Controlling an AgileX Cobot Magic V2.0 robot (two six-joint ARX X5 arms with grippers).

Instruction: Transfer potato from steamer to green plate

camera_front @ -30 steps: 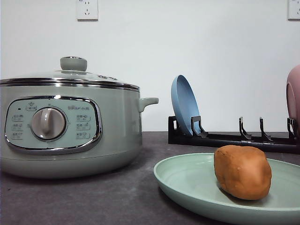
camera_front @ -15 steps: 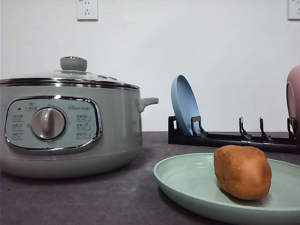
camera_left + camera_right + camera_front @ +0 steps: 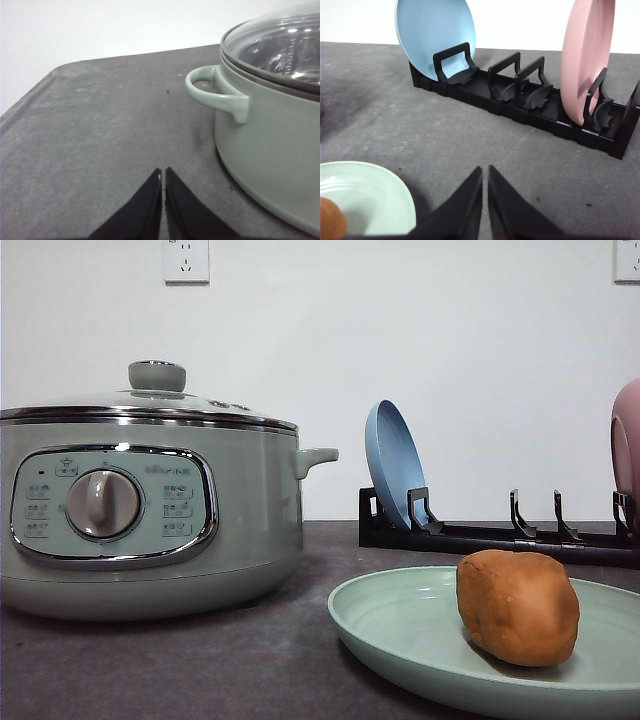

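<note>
The orange-brown potato (image 3: pixel 518 606) lies on the pale green plate (image 3: pixel 400 625) at the front right of the table. The sage-green steamer (image 3: pixel 150 510) stands at the left with its glass lid on. In the left wrist view my left gripper (image 3: pixel 163 175) is shut and empty, low over the bare table beside the steamer's side handle (image 3: pixel 216 93). In the right wrist view my right gripper (image 3: pixel 485 172) is shut and empty, next to the green plate's rim (image 3: pixel 395 190), with a sliver of the potato (image 3: pixel 331 219) at the picture's edge.
A black dish rack (image 3: pixel 480 532) stands behind the green plate, holding an upright blue plate (image 3: pixel 392 462) and a pink dish (image 3: pixel 587 55). Dark grey table surface (image 3: pixel 100 135) stretches beside the steamer.
</note>
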